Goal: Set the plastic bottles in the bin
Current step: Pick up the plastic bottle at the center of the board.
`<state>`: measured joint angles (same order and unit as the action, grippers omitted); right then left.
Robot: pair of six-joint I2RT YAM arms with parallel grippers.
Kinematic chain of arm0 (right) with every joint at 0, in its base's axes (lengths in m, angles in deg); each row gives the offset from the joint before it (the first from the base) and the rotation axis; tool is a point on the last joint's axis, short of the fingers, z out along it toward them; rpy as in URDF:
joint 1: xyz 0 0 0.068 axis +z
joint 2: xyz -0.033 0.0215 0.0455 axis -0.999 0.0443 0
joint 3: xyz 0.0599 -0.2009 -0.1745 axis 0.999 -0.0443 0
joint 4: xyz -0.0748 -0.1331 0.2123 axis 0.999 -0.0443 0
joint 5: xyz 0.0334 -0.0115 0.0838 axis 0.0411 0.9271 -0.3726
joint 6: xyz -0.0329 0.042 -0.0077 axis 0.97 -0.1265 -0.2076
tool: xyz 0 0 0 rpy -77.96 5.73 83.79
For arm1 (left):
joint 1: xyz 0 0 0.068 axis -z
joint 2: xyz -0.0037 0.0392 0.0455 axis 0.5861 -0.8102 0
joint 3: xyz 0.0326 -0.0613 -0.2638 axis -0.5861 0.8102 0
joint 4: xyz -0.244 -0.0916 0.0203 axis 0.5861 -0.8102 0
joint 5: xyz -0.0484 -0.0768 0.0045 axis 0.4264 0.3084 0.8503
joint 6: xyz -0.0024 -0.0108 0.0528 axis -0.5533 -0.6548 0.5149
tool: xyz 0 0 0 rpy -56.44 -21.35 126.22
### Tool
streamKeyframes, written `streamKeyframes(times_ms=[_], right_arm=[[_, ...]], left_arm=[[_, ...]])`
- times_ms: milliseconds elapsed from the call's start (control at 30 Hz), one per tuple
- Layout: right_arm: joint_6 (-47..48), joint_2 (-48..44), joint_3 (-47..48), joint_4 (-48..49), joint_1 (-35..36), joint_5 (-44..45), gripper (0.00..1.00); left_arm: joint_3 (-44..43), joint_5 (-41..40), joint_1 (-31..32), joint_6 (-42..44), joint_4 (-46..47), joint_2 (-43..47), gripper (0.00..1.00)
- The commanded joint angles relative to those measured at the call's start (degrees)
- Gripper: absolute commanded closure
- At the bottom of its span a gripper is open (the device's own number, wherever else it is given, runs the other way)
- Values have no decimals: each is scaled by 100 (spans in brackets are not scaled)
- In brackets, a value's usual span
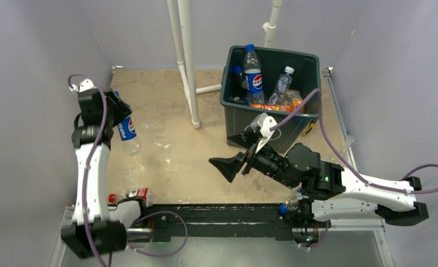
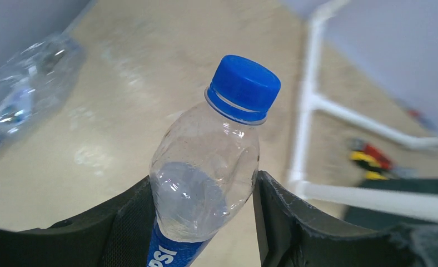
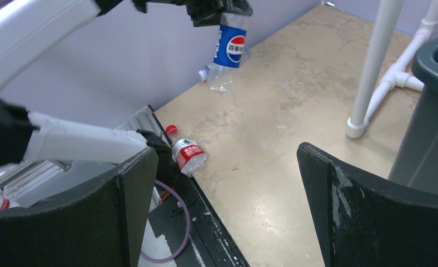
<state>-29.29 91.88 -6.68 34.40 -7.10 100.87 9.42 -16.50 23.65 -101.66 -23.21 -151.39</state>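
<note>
between left fingers [image 2: 300, 222], pepsi bottle [image 2: 205, 167]; base cut off below frame.

Glossy, crinkled clear plastic Pepsi bottle [image 2: 204, 178]; matt dark plastic bin [image 1: 236, 119]; scuffed, dull beige table [image 1: 167, 111].

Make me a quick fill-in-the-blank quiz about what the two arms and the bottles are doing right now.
1. The left gripper is shut on a Pepsi bottle with a ___ cap.
2. The right gripper stands ___, holding nothing.
3. The red-labelled bottle lies beside the ___ arm's base.
Missing words: blue; open; left.
</note>
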Motion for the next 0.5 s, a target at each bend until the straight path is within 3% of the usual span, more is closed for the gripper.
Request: streamKeyframes(times_ms=[0,167,367,467], right_arm=[[124,55,266,25,29,-335,1],[299,484,707,97,26,-311,1],[326,493,1306,-76,24,-207,1],[318,206,1352,122,25,52,1]], left_arm=[[-2,1436,234,-760,482,1211,100],[49,2785,512,-1113,1338,2117,100],[-1082,3502,825,-1017,1753,2469,100],[-1343,3902,836,-1378,2472,2532,100]])
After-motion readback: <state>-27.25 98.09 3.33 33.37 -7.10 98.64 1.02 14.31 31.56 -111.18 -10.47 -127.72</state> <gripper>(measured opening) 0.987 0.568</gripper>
